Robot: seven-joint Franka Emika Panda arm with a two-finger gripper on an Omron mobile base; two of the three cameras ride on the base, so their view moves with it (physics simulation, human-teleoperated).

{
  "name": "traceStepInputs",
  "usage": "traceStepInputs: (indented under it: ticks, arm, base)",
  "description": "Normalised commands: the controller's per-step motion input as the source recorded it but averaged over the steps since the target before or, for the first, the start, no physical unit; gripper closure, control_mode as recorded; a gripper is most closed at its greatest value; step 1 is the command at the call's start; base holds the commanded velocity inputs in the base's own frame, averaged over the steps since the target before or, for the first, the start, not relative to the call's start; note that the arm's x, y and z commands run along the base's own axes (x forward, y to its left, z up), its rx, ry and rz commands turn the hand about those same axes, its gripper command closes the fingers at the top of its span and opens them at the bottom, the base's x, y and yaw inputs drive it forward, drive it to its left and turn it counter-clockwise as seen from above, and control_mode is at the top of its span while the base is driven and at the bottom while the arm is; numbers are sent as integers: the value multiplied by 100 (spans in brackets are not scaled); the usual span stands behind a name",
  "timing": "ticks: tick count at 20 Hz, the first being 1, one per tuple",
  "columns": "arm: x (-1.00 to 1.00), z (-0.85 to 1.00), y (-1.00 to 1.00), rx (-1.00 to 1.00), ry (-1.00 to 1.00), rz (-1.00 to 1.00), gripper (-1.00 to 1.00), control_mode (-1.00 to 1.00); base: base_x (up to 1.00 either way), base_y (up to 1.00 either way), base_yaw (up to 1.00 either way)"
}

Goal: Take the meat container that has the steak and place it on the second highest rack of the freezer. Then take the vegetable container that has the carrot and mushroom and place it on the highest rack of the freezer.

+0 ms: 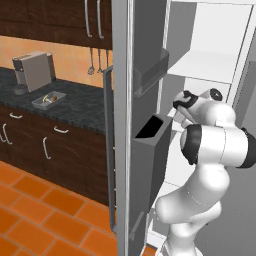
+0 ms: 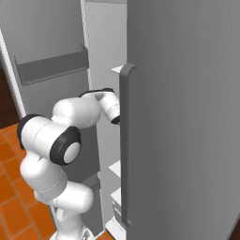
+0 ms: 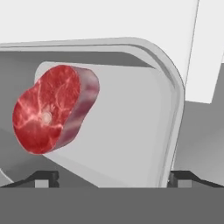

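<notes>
The meat container (image 3: pixel 131 144), a pale grey-white tray, lies close under my hand on a white shelf inside the freezer (image 1: pixel 200 45). The steak (image 3: pixel 52 109) rests in its left part. My gripper (image 3: pixel 113 179) is open, with the fingertips (image 3: pixel 43 178) wide apart at either side of the tray's near end and nothing pinched between them. In the left base view my arm reaches past the open door (image 1: pixel 150 165) into the freezer below a white shelf (image 1: pixel 205 65). The vegetable container (image 1: pixel 48 100) with the carrot sits on the dark counter at the left.
A grey coffee machine (image 1: pixel 34 70) stands on the counter (image 1: pixel 80 107) behind the vegetable container, and utensils (image 1: pixel 92 62) hang on the wall. The door carries two bins (image 1: pixel 152 127). A grey door with a bar handle (image 2: pixel 124 140) stands at my right.
</notes>
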Motion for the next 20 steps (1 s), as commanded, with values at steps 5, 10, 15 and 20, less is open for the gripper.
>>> traceStepInputs:
  ticks: [5, 10, 15, 20]
  arm:
    - [0, -19, 9, -12, -8, 0, -100, -100]
    - [18, -17, -7, -15, 0, 0, -100, -100]
    - [9, 0, 0, -12, 0, 0, -100, -100]
    - [0, -2, 2, -11, 0, 0, -100, -100]
  base:
    - [0, 0, 0]
    - [0, 0, 0]
    - [0, 0, 0]
    - [0, 0, 0]
